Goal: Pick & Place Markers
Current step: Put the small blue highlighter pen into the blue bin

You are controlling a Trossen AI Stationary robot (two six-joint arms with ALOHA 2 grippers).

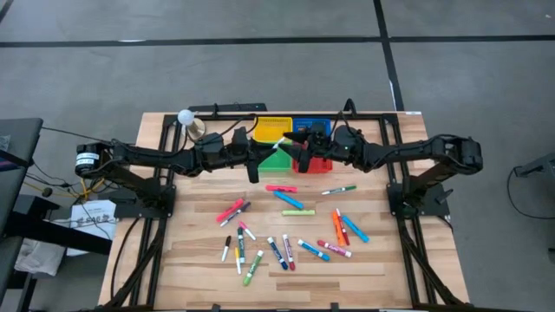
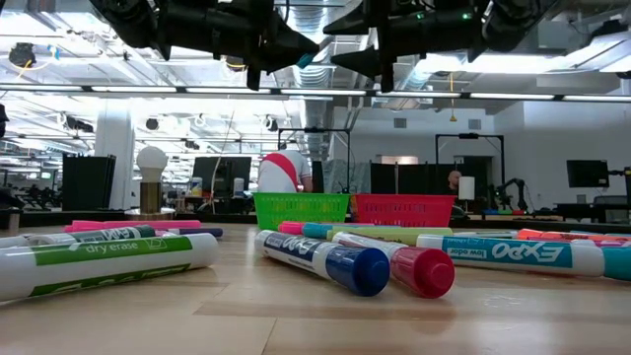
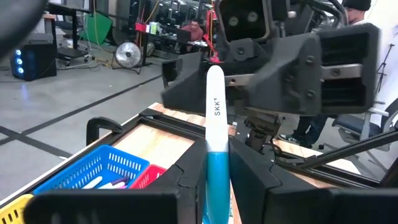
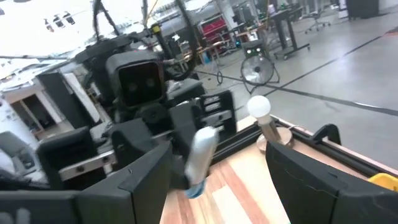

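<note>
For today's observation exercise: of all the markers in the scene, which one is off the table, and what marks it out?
The blue-and-white marker clamped in the left gripper, held above the baskets. Every other marker lies flat on the table; the right gripper faces it, open.

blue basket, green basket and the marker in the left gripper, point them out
blue basket [image 3: 93, 171], left wrist view, on its mesh wall
green basket [image 2: 301, 209], low view, on its front wall
held marker [image 3: 215, 106], left wrist view, on its white barrel

A wooden table [image 1: 199, 277] carries scattered markers [image 1: 286, 238] and four mesh baskets [image 1: 293, 143] at its far edge.
</note>
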